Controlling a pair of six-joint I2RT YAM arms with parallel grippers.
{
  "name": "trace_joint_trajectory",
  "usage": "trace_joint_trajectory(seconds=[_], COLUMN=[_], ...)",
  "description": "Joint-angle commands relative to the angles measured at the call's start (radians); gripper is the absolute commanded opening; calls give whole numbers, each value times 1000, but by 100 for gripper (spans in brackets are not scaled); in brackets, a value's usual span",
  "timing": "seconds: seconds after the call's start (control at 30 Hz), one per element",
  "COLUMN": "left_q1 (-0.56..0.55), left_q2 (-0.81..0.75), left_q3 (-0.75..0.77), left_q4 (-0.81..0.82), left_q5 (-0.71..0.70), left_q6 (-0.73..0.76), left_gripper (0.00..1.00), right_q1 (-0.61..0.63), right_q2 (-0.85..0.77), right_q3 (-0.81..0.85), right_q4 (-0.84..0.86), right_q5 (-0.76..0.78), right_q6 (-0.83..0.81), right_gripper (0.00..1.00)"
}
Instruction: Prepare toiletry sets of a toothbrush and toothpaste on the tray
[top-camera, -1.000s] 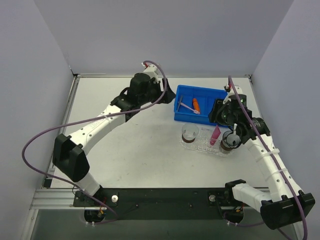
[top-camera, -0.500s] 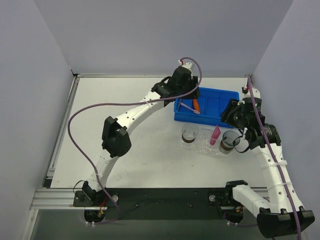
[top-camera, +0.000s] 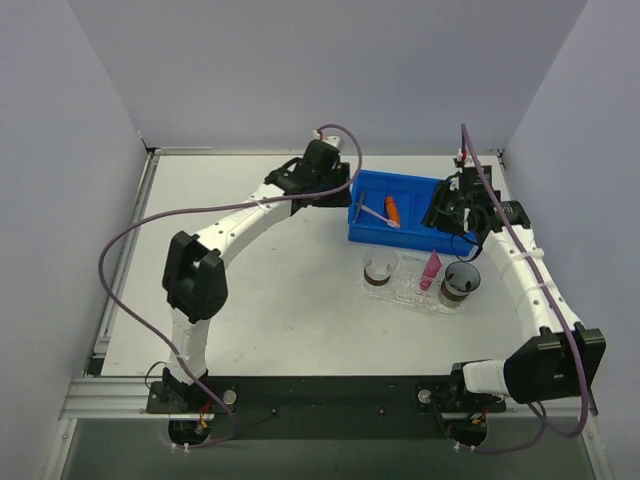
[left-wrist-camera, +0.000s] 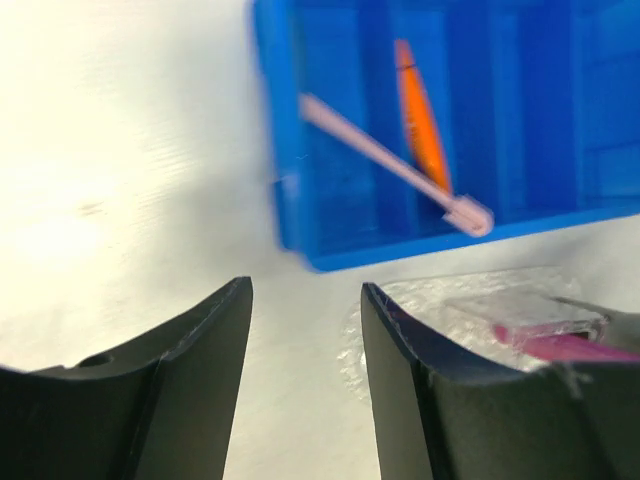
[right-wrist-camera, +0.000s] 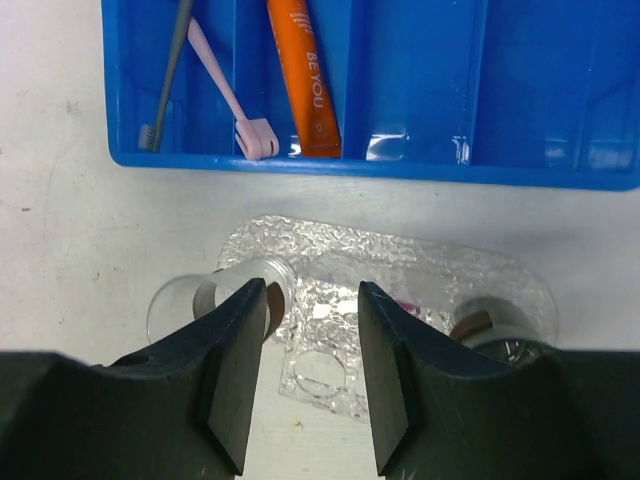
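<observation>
Top view: pink toothpaste (top-camera: 430, 270) on tray (top-camera: 405, 287); toothbrush (top-camera: 378, 213) and orange toothpaste (top-camera: 392, 210) in blue bin (top-camera: 425, 188).
Left wrist: left gripper (left-wrist-camera: 305, 288) fingers parted, empty, short of bin.
Right wrist: right gripper (right-wrist-camera: 311, 287) fingers parted, empty, over tray.
Step, as judged: toothbrush fetch. Next: descent into bin compartment, pinch on handle.

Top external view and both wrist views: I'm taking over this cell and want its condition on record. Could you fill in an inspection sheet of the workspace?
Surface: white table, no spills seen.
Job's things: pale pink toothbrush and orange toothpaste lie in the blue bin; pink toothpaste is on the clear tray.
Clutter: grey toothbrush in the bin; clear cup and second cup at the tray's ends.
Grippers: left gripper open, empty; right gripper open, empty, above the tray's edge.
Cables: left purple cable loops wide of its arm; right purple cable arches over the wrist.
Surroundings: plain walls on three sides.
</observation>
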Motion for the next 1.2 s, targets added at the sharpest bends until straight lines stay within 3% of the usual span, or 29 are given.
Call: trace_joint_trajectory(seconds=[0.0, 0.2, 0.57, 1.17], left_q1=[143, 312, 502, 592], left_q2=[-240, -406, -460, -448], left_q3=[-239, -479, -625, -629], left_q4=[174, 300, 344, 304], left_q5=[22, 52, 185, 185], left_q6=[43, 84, 91, 104], left_gripper=[57, 59, 61, 61], right_q1=[11, 23, 48, 82], right_q2=[137, 367, 782, 961], right_q3=[134, 287, 657, 711], right_q4=[-1, -3, -38, -64], right_q5=[-37, -41, -79, 0], right_q6=[-17, -42, -103, -194], right_gripper=[37, 37, 37, 37])
